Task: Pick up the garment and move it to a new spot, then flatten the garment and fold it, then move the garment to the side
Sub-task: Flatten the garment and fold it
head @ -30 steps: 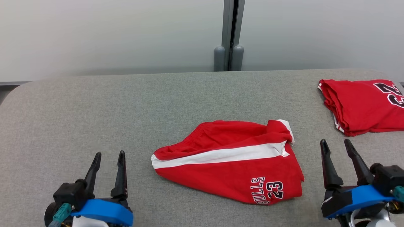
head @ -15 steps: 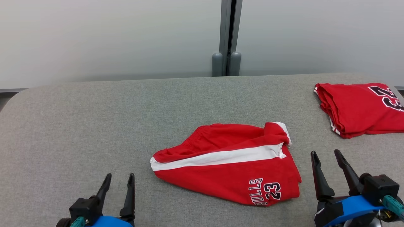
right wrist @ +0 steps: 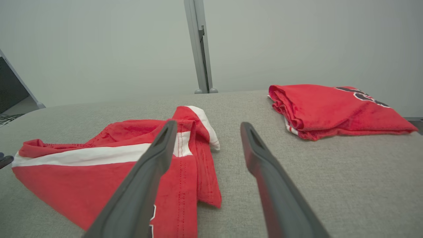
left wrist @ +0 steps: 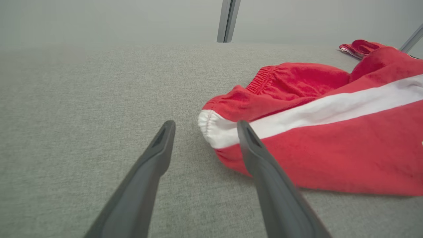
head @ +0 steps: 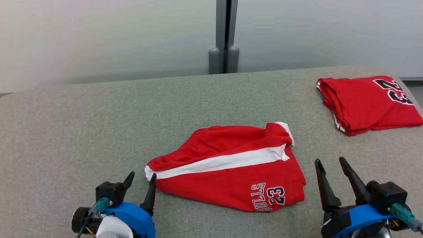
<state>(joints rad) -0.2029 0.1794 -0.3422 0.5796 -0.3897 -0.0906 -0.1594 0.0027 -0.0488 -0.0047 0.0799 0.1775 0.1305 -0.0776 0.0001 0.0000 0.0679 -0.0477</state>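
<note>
Red shorts (head: 228, 168): you have them lying crumpled on the grey surface (head: 99, 115), between the two pincers, with the white-striped end just ahead of the left one and the printed hem beside the right one.
Left pincer (head: 143, 174): spread wide and holding nothing. Its tips sit just beside the white corner of the waistband, and you cannot tell whether the nearer finger touches cloth.
Right pincer (head: 329, 160): spread wide and empty, near the hem side of the shorts but apart from it.
Folded shirt (head: 366, 102): well beyond the right pincer, off to its outer side, already neat.
Done so far: as far as you can judge, nothing yet. The shorts are neither lifted, flattened nor folded.
Left to do: grip and lift, set them down in a new spot, smooth them, fold them, and shift them aside.
Changed since a second ago: the whole head view has swung, so your camera moved. Against the shorts, the left pincer has come in from well apart to right at the waistband corner. The right pincer has edged a little nearer. The shorts keep their shape and their place relative to the folded shirt.
</note>
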